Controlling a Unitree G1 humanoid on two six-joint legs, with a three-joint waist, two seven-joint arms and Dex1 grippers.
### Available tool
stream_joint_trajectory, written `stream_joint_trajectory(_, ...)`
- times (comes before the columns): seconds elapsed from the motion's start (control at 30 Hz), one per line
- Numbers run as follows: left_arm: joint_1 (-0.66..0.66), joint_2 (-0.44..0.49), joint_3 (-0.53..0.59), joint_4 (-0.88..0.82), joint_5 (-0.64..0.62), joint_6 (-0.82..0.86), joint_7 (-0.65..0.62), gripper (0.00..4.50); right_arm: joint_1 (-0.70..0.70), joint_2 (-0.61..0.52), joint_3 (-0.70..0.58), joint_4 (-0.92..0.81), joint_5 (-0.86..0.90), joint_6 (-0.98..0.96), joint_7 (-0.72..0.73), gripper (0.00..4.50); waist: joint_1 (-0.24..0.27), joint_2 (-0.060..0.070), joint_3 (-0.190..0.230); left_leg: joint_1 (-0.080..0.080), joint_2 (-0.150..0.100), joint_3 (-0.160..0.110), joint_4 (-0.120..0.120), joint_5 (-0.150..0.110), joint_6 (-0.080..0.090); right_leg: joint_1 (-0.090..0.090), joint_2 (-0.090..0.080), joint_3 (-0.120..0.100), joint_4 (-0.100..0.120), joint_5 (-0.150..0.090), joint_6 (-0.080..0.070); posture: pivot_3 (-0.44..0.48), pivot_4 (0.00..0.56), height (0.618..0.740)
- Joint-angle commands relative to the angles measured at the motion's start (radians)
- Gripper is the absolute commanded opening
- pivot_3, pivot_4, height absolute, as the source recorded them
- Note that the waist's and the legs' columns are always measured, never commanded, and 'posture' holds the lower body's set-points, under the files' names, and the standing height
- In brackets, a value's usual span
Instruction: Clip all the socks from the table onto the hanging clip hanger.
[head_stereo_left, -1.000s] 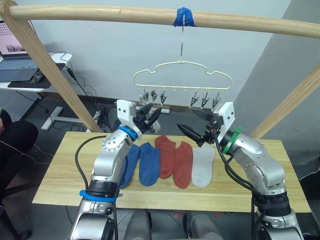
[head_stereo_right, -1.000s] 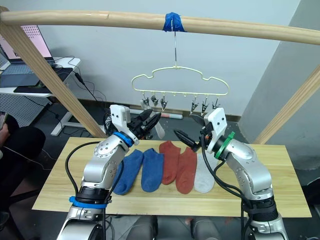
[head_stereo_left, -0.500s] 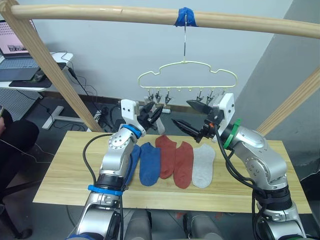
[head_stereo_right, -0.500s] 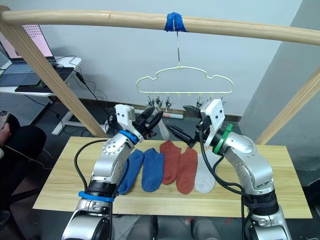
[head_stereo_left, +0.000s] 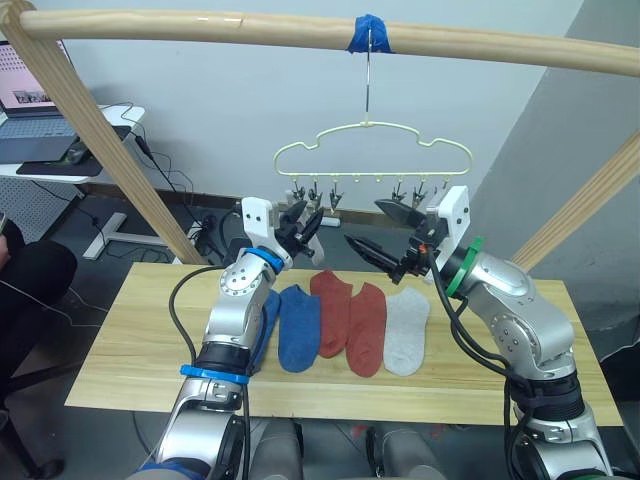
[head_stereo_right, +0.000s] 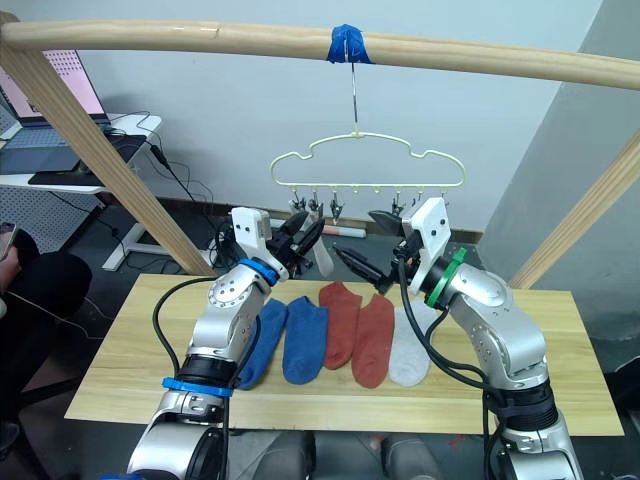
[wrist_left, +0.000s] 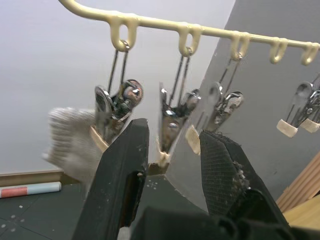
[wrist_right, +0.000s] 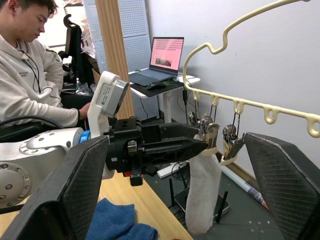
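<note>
one grey sock (wrist_right: 202, 192) hangs clipped; left gripper (wrist_left: 172, 150) open around a clip (wrist_left: 170, 131), right gripper (head_stereo_left: 385, 228) wide open, empty. next: fetch the sock (head_stereo_left: 407, 334) at 5 o'clock.

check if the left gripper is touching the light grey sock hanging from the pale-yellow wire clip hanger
Cannot tell. In the left wrist view the left gripper overlaps the light grey sock under the clip hanger, but no contact or gap shows plainly.

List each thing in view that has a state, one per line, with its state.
Clip hanger: hanging from the wooden pole by its hook.
Grey sock: hanging from a clip.
Five socks on the table: lying flat, unclipped.
Left end effector: open, at a clip.
Right end effector: open, empty.
Laptop: open, screen on.
</note>
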Motion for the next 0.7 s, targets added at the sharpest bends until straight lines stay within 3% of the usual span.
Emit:
stream_joint_trajectory(0.03,-0.037,-0.005,0.011,0.011,0.01,-0.039,0.009,1.87,-0.014,-0.009,-0.013,-0.045,0.014,-0.007,-0.005,4.5,0.0,0.0,0.0,0.0,0.0,0.0,0.0,0.0,0.0,0.0,0.0,0.0,0.0,0.0,0.0,-0.039,0.177,0.74)
stream_joint_trajectory(0.7,-0.134,-0.035,0.024,0.138,0.024,-0.131,0.04,1.87,-0.019,-0.015,-0.011,-0.047,0.008,-0.011,-0.016,4.5,-0.001,0.0,0.0,0.0,0.0,0.0,0.0,0.0,0.0,0.0,0.0,0.0,0.0,0.0,0.0,-0.049,0.177,0.74)
